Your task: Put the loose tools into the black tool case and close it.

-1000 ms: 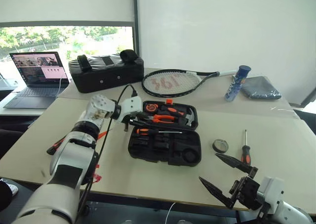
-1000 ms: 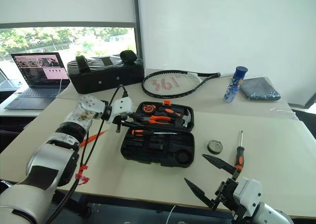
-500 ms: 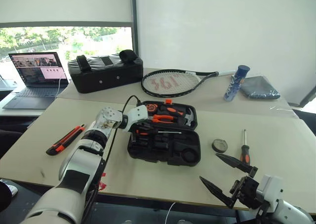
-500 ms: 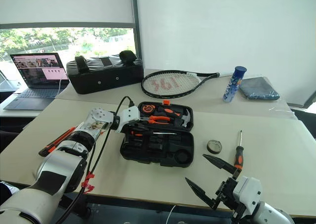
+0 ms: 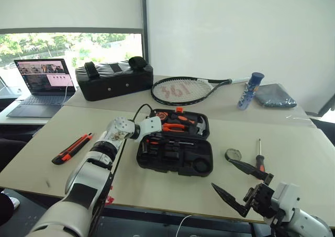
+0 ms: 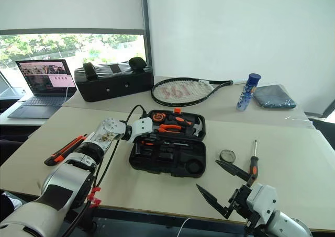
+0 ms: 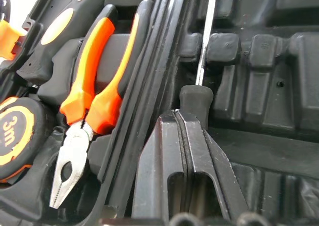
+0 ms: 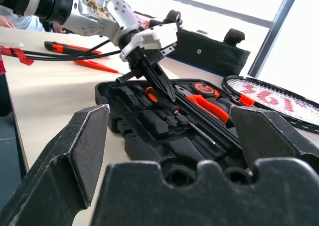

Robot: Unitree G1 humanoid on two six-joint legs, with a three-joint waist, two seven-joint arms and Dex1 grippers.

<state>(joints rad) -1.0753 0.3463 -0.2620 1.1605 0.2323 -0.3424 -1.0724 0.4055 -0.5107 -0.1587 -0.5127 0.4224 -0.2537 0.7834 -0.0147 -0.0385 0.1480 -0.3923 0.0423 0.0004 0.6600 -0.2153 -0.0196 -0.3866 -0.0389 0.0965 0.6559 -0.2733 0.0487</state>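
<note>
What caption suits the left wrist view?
Shut left pincer presses a screwdriver into the open tool case, beside orange pliers.

Head stereo pair: high, facing forward-down over table; both eyes share the open black tool case. Left wrist camera: very close inside the case. Right wrist camera: low, near table edge, facing the case.

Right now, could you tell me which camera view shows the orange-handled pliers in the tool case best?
The left wrist view: the orange-handled pliers show jaws and handles clearly. The eye views show small orange handles in the tool case lid; the right wrist view shows them from a low angle.
</note>
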